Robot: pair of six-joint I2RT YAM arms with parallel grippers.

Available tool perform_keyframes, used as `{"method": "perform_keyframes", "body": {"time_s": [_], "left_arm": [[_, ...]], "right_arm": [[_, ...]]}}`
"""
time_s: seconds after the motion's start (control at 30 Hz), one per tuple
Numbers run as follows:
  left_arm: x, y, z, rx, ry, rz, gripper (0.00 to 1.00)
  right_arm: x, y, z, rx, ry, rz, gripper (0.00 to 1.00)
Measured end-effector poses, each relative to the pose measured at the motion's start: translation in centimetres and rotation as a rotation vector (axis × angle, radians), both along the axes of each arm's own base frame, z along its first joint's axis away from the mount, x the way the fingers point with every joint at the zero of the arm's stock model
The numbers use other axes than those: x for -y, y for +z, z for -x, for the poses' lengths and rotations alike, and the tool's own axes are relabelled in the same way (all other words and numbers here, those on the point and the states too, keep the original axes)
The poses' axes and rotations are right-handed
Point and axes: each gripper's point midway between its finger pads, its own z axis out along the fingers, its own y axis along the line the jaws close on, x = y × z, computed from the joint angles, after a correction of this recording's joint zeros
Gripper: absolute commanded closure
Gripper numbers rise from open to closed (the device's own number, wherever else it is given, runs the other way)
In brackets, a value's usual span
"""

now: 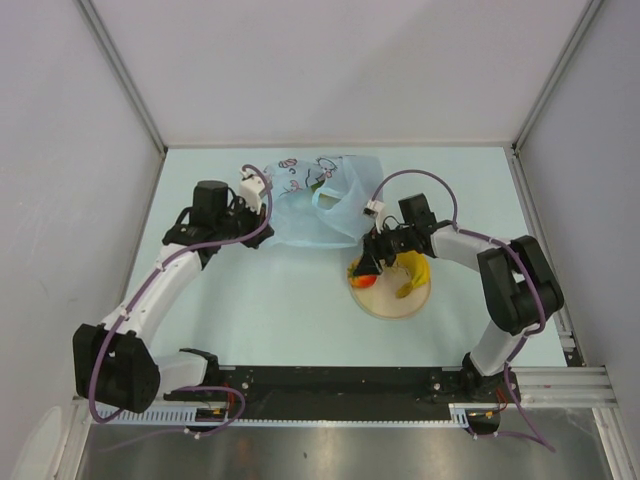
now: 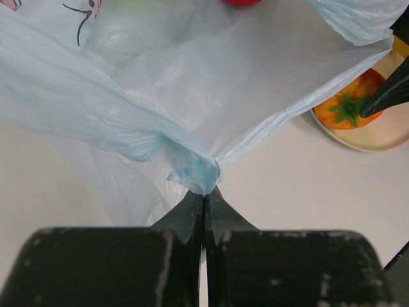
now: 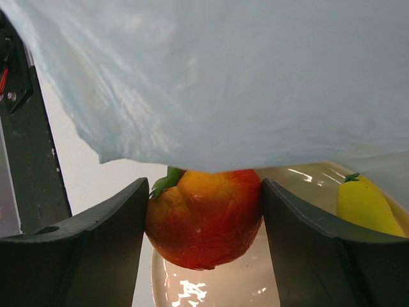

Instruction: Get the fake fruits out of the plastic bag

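I'm clamping the plastic bag (image 2: pixel 192 83) in my closed left hand (image 2: pixel 203 198) | right hand (image 3: pixel 203 217) gripping orange-red fruit (image 3: pixel 204 224) over plate (image 3: pixel 211 288) | banana (image 3: pixel 364 204) out | red fruit (image 2: pixel 241 1) seemingly remaining bagged

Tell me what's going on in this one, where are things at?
The left end effector is shut on a bunched fold of the light blue translucent plastic bag. The right end effector grips an orange-red round plastic fruit just over the round tan plate, where a yellow plastic banana lies. So at least two fruits are out of the bag.
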Motion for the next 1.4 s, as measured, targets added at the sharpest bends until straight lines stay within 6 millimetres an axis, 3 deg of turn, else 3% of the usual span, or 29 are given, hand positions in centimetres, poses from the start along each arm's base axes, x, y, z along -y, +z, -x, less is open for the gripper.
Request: {"method": "perform_keyframes", "body": {"time_s": [0.13, 0.37, 0.6, 0.83, 0.97, 1.03, 1.07, 1.23, 1.4], "left_arm": [[0.1, 0.2, -0.2, 0.001, 0.0, 0.0, 1.0], [0.1, 0.2, -0.3, 0.003, 0.0, 0.002, 1.0], [0.2, 0.5, -0.5, 0.019, -0.001, 0.01, 1.0], [0.4, 0.5, -0.7, 0.021, 0.003, 0.027, 1.0], [0.5, 0.5, -0.7, 0.021, 0.005, 0.033, 1.0], [0.5, 0.5, -0.7, 0.023, 0.004, 0.035, 1.0], [0.5, 0.5, -0.7, 0.024, 0.003, 0.036, 1.0], [0.6, 0.6, -0.5, 0.028, -0.001, 0.04, 1.0], [0.5, 0.9, -0.4, 0.039, -0.002, 0.043, 1.0]], "right_arm": [[-0.1, 0.0, -0.6, 0.008, -0.023, 0.0, 0.7], [0.0, 0.0, -0.7, 0.005, -0.034, 0.005, 0.48], [0.5, 0.5, -0.2, 0.015, -0.029, 0.027, 0.34], [0.6, 3.4, 1.2, 0.12, 0.017, 0.047, 0.3], [0.6, 3.0, 1.5, 0.139, 0.03, 0.074, 0.27], [1.1, 2.5, 1.4, 0.133, 0.019, 0.09, 0.22], [1.3, 2.4, 1.3, 0.128, 0.012, 0.095, 0.01], [2.4, 1.4, 0.8, 0.065, -0.01, 0.072, 0.0], [2.3, 1.9, 1.1, 0.059, -0.005, 0.055, 0.0]]}}
